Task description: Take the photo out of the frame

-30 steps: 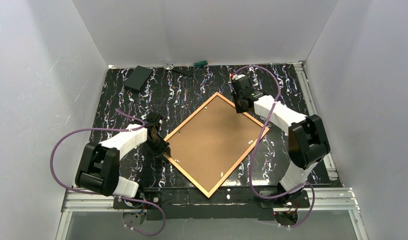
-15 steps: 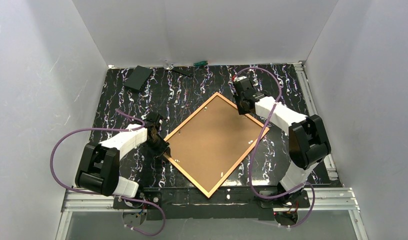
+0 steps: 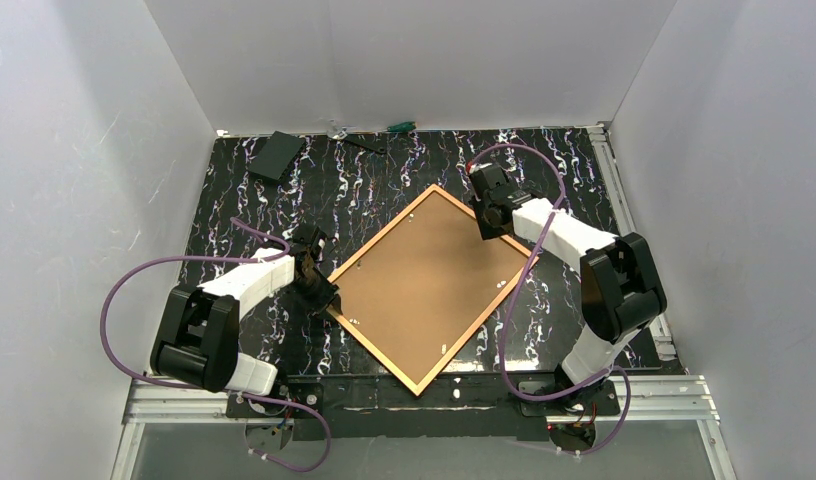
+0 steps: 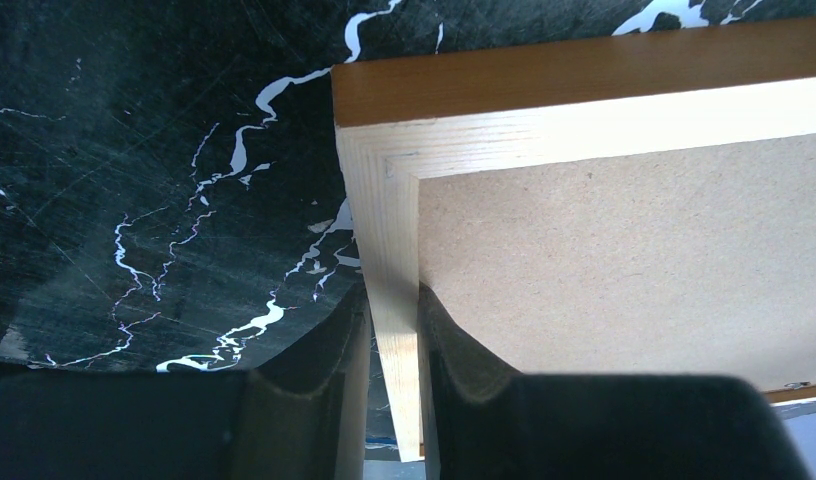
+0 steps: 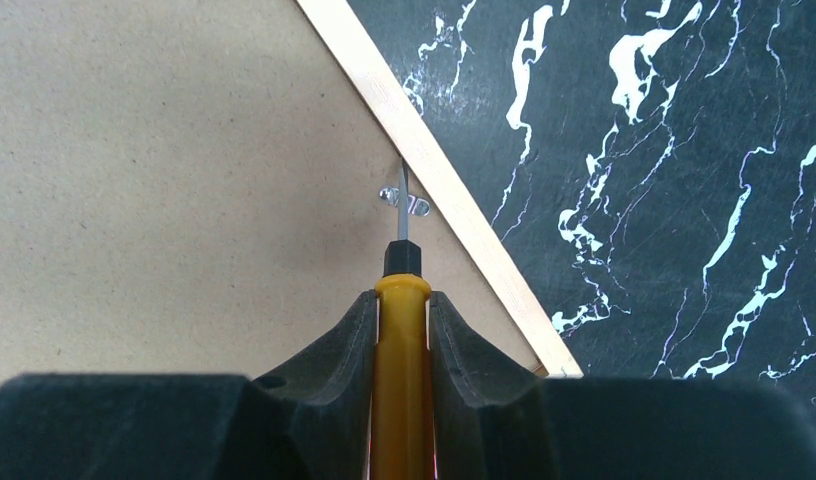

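Note:
The frame [image 3: 382,248] lies face down on the black marbled table, turned like a diamond. The photo shows only its plain brown board back [image 3: 429,285]. My left gripper [image 3: 324,295] is shut on the frame's rail [image 4: 394,250] near its left corner, one finger outside it and one over the board [image 4: 624,260]. My right gripper [image 3: 491,222] is shut on a yellow-handled screwdriver [image 5: 402,340]. The screwdriver's tip rests at a small metal tab [image 5: 404,200] beside the upper right rail [image 5: 464,215].
A black box [image 3: 277,155] lies at the back left. A green-handled tool [image 3: 400,127] and a small clear item [image 3: 336,130] lie against the back wall. White walls close in three sides. A metal rail [image 3: 609,170] runs along the right edge.
My right gripper has moved a little right and nearer along the frame's upper right rail, still holding the screwdriver. The left arm and the frame have not moved.

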{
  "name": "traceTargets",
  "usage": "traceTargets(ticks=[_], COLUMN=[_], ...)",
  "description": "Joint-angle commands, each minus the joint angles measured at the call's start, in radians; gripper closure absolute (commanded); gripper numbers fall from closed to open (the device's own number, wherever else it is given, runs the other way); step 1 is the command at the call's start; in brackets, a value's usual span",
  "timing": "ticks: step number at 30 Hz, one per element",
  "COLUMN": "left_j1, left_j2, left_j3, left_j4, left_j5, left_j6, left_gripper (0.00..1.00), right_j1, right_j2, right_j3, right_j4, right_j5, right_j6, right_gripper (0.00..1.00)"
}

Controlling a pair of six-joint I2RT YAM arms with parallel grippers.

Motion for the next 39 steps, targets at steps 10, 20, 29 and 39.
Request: traceTargets(ticks=[10,20,29,39], left_j1=[0.002,0.001,0.001,0.001], left_j2=[0.041,0.039,0.035,0.032], left_j3=[-0.027,-0.028,-0.03,-0.017], left_j4=[-0.101,-0.099,-0.099,-0.105], left_j5=[-0.06,-0.058,-0.056,-0.039], left_j6=[0.022,0.022,0.023,0.045], left_gripper=[1.0,1.0,1.0,1.0], right_j1=[-0.007,-0.019,-0.05,-0.078], right_j2=[-0.063,-0.036,-0.056,-0.315], right_j3=[0.0,0.017,0.051,-0.089], right_j4=[-0.109,-0.146,-0.208,-0.317], right_j5=[-0.006,-0.123,-0.28,0.17], right_j6=[0.015,0.032,0.074,0.324], right_gripper=[0.99,0.99,0.99,0.99])
